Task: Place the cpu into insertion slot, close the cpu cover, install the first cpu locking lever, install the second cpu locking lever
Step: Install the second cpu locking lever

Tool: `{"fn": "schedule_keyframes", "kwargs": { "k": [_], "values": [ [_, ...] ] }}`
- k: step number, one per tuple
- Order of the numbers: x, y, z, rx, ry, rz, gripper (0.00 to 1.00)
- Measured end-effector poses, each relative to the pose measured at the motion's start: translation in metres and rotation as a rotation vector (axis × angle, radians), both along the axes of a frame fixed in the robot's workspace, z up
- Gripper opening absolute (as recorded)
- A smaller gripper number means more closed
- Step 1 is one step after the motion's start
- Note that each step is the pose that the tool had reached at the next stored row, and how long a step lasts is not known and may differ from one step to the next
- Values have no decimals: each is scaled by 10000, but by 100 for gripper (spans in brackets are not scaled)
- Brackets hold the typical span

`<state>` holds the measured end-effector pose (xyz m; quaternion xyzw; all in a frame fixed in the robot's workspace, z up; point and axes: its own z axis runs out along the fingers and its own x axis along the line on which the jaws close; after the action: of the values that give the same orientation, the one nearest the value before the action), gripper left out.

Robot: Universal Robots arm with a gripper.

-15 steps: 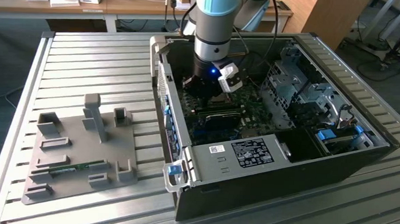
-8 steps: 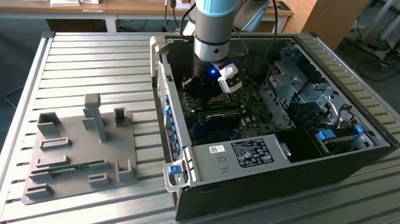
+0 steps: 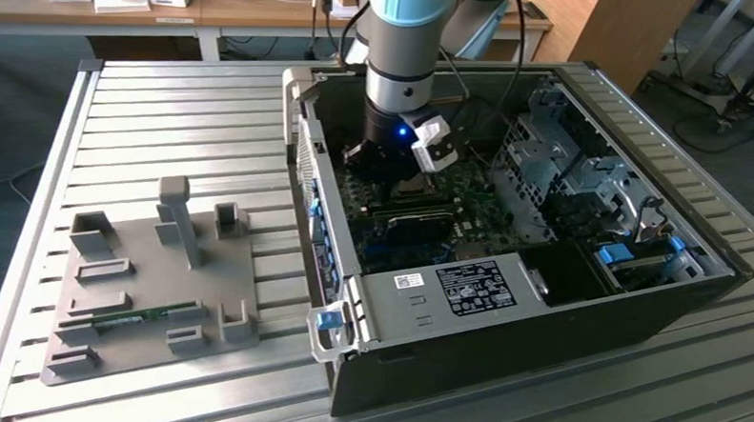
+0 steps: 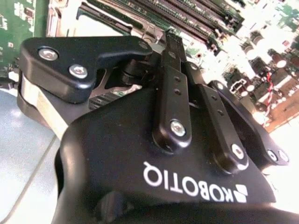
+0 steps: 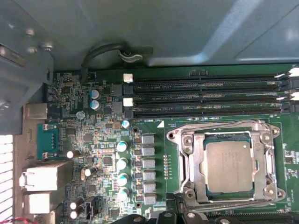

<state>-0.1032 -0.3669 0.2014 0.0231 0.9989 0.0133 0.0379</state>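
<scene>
cpu [image 5: 230, 166] seated under closed cpu cover [image 5: 195, 163].

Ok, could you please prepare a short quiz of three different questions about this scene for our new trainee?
1. True or false: the small silver-grey square cpu lies framed by the square silver metal cpu cover.
2. Choose one. Where is the black end effector?
A. over the green circuit board inside the open black computer case
B. above the grey fixture plate outside the case
C. over the wooden desk in the background
3. Short answer: what colour is the small light glowing on the arm above the end effector?

Key: 1 true; 2 A; 3 blue.
</scene>
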Motion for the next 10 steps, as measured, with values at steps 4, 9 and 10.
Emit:
{"fn": "schedule_keyframes", "kwargs": {
  "k": [4,9,10],
  "values": [
    [0,0,96,-6,0,1,10],
    [0,0,229,-28,0,1,10],
    [0,0,248,-31,0,0,10]
  ]
}}
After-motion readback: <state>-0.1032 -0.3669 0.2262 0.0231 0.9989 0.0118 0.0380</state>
